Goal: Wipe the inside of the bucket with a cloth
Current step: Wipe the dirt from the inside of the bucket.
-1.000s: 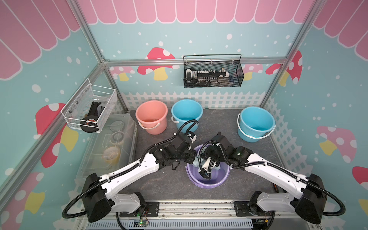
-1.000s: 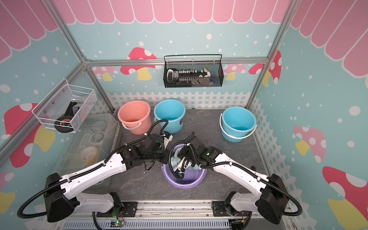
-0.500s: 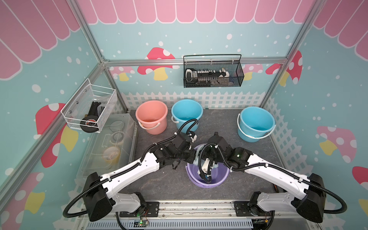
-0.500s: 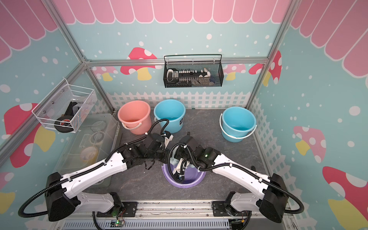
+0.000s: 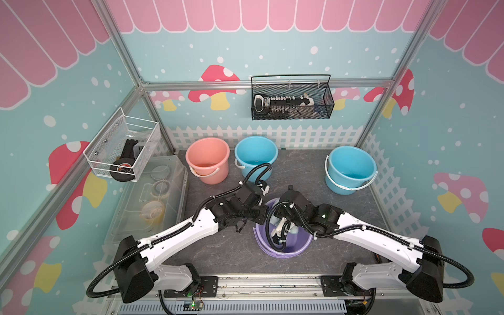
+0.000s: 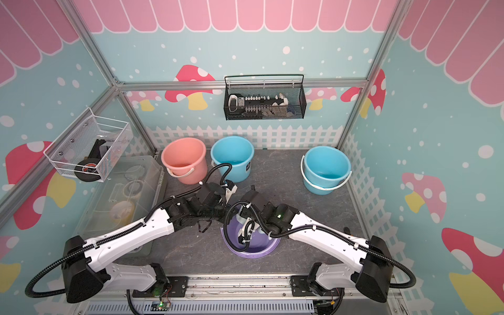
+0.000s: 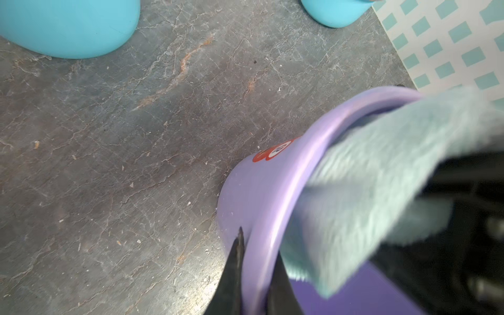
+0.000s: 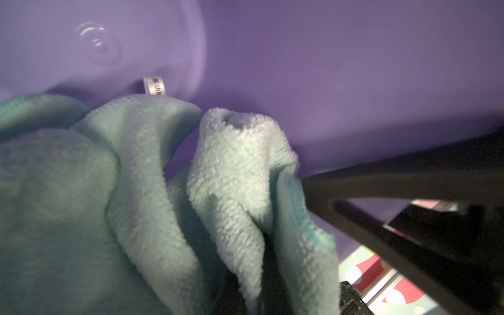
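- The left arm [image 5: 177,237] stretches forward and inward, the left gripper [image 7: 256,275] pinched across the rim of the purple bucket [image 7: 259,191].
- The right arm [image 5: 376,237] angles inward with its wrist bent down, the right gripper [image 8: 283,215] clamped tight on the cloth [image 8: 240,163].

Both top views: high overhead, side by side, tilted down from behind the arm bases toward the back wall, far enough for the whole cell; left wrist view: close behind the left gripper [image 7: 257,281], facing past the purple bucket [image 7: 259,191] rim at its tips to the floor beyond; right wrist view: inside that bucket, almost against the cloth [image 8: 136,204] at the right gripper [image 8: 272,242]; bucket and cloth common to all.
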Robot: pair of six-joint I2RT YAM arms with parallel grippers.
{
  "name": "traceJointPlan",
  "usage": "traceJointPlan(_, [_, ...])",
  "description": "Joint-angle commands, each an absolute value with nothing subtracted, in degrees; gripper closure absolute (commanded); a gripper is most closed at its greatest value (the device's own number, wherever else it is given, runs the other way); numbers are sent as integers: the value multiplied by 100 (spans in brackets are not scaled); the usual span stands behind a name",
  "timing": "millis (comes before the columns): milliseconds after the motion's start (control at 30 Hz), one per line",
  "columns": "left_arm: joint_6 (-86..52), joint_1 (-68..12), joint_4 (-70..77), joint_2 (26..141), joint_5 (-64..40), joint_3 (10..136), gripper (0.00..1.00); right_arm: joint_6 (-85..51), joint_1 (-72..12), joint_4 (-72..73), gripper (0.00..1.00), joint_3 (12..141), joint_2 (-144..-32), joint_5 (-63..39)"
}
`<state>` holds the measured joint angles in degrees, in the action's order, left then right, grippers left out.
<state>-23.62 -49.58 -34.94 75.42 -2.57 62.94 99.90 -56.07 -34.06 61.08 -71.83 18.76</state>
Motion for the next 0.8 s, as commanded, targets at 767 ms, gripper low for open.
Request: traceJointPlan(767, [-2415, -4986, -3375, 7327, -45, 6433, 100, 5788, -6577, -4782, 100, 6486, -6863, -1973])
